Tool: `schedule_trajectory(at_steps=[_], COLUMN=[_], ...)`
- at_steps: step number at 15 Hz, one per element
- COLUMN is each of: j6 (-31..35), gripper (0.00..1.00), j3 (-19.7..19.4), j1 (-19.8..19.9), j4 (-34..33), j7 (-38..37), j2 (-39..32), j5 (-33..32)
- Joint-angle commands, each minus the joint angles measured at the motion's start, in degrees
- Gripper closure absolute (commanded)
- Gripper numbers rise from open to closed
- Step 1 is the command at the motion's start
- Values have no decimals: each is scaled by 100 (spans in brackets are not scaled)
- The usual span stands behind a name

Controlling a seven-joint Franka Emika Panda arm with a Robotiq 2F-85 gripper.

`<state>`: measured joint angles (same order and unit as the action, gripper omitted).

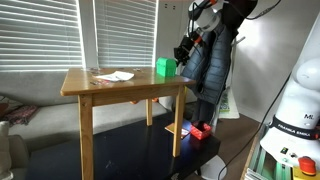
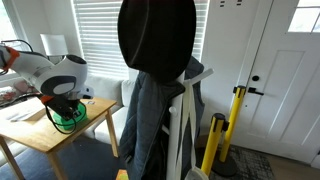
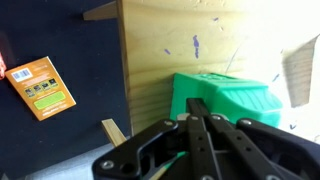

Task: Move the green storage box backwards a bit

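Note:
The green storage box (image 1: 164, 67) stands near a corner of the wooden table (image 1: 110, 88). It also shows in an exterior view (image 2: 70, 117) under the arm, and in the wrist view (image 3: 228, 95). My gripper (image 3: 197, 106) is shut and empty, with its fingertips right against the box's near side. In an exterior view the gripper (image 1: 182, 52) is beside the box at the table edge. In an exterior view the gripper (image 2: 62, 102) hangs just above the box and hides part of it.
White papers (image 1: 115, 75) lie on the table. A coat rack with a dark jacket (image 2: 155, 90) stands close by. An orange packet (image 3: 40, 86) lies on the dark floor. Window blinds (image 1: 60, 35) are behind the table.

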<state>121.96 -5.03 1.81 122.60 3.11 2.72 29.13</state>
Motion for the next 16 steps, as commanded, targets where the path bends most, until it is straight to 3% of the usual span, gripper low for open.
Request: schedule_trajectory(at_steps=[1,9,16], j6=[-114,353,1839], gripper=[100,100,100], j3=[124,414,715], j1=[-46,-235,-484], j4=[-36,134,489], j7=[228,215,221], j2=[-63,-5,21], j5=[401,1001,1143])
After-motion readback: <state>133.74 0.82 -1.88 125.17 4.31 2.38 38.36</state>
